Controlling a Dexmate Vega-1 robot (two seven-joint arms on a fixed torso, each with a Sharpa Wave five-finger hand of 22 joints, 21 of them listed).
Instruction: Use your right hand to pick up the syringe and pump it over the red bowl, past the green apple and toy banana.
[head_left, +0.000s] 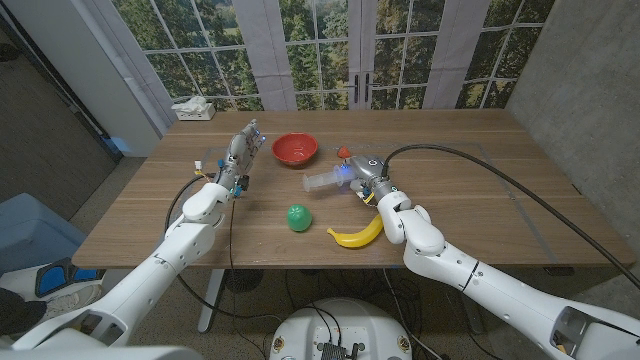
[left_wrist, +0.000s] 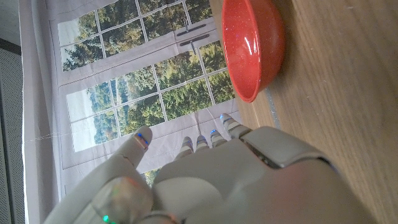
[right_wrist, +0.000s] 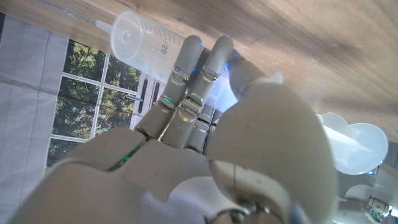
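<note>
where fingers (right_wrist: 186, 74) curl, the syringe (right_wrist: 140, 40) sits gripped.

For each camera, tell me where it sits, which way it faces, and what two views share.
Head view: on the robot's head, looking down at the table; both arms, left hand and right hand show.
Left wrist view: on the left wrist, looking along the left hand toward the bowl and windows.
Right wrist view: on the right wrist, looking along the right hand, whose fingers wrap the syringe.
Shared: bowl with left wrist; syringe with right wrist.
</note>
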